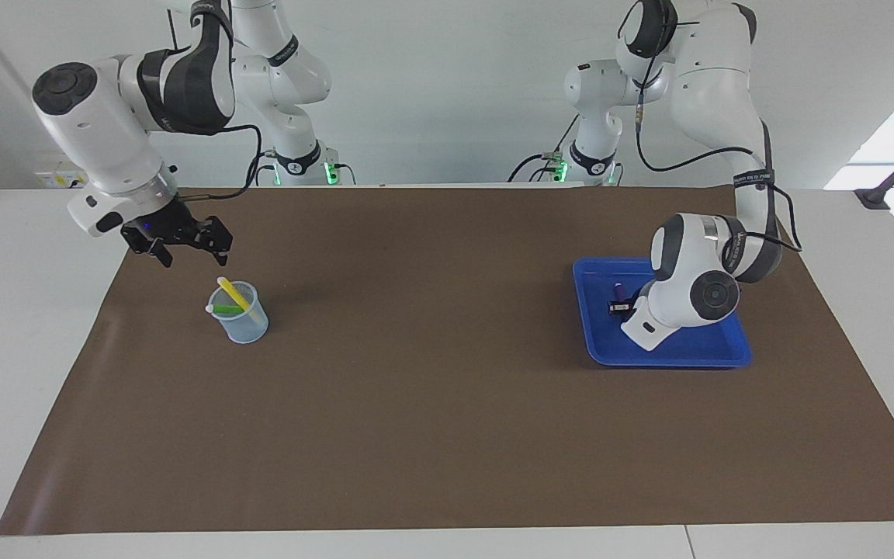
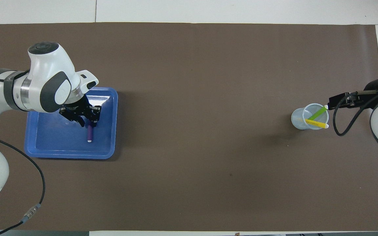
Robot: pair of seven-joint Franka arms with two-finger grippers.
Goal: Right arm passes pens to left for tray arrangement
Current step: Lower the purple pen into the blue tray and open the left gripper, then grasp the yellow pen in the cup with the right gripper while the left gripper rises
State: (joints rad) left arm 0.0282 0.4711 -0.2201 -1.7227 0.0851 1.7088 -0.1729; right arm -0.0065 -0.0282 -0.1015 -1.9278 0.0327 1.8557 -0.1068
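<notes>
**Purple pen down in the tray, two pens left in the cup**

The right tool hangs with its fingers spread wide and holds nothing. It is just above and beside the clear cup, on the side nearer the right arm's end of the table. The yellow pen and the green pen lean in the cup with their pale tips up, tilted toward the right arm's end of the table. So the right arm is by far the closer one to them.

Over at the left arm's end sits the blue tray. The purple pen lies flat in it, its long side pointing to and from the robots. The left tool is low over the pen's farther end. Its fingers have let go.
</notes>
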